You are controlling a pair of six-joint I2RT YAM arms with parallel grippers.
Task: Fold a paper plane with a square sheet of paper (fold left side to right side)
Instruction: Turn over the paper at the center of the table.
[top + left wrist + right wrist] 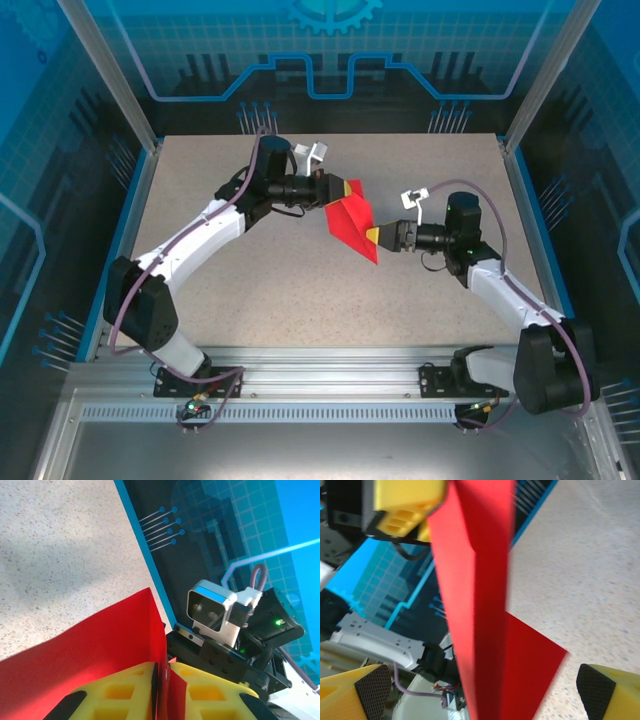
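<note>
Holding the red paper (352,222) up over the middle of the table (300,300) with my left gripper (343,190), which is pinched tight on the far-left end. The long axis runs diagonally down toward my right gripper (374,235), fingers spread wide either side of the near-right tip (not touching it, far as I can tell). Right arm's closest to that end, I reckon.
</note>
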